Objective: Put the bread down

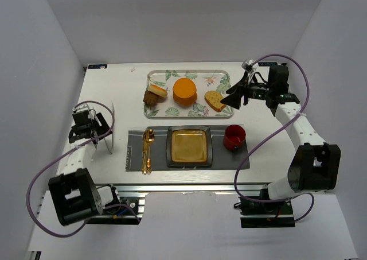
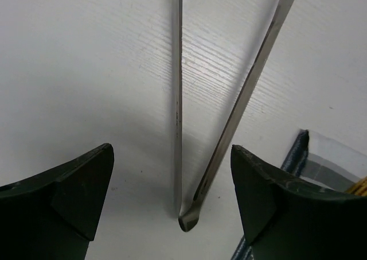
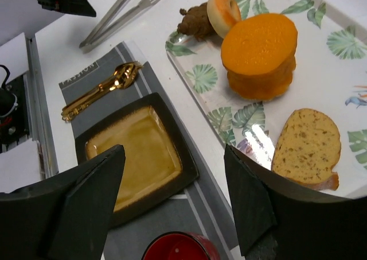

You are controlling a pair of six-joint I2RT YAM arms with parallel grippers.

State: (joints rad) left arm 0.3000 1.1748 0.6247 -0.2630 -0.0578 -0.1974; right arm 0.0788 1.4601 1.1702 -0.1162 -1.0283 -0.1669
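The bread is a tan speckled slice with a brown crust. It lies flat at the right end of the leaf-print tray. In the right wrist view the bread lies just beyond the right finger. My right gripper hovers beside the slice, above the tray's near right corner. It is open and empty in the right wrist view. My left gripper is at the table's left. It is open, with metal tongs lying between its fingers, not gripped.
A square amber plate sits on a grey placemat, with a gold spoon to its left and a red cup to its right. The tray also holds a round orange food and a brown chunk.
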